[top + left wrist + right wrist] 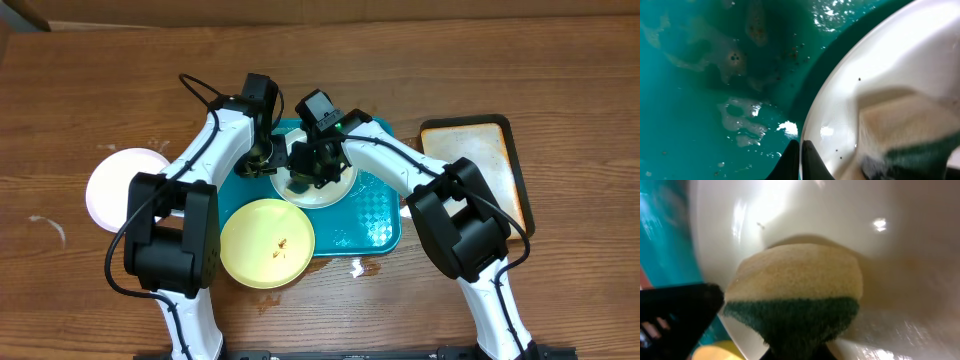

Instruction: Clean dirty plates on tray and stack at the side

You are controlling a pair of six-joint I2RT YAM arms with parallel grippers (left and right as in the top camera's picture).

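Observed left fingers (790, 165) clamped on rim of white plate (900, 65), lying in teal tray (690, 100) beneath them. Found right fingers (769, 355) gripping sponge (795, 280), pressed against same plate's face. Recorded 2 further plates apart from both: yellow-green plate (267, 243) overlapping tray's rim, spare white plate (115, 185) on surface (500, 60).

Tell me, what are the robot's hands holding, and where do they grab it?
The right hand holds the sponge by its green side, against the white plate. The left hand pinches that plate's rim.
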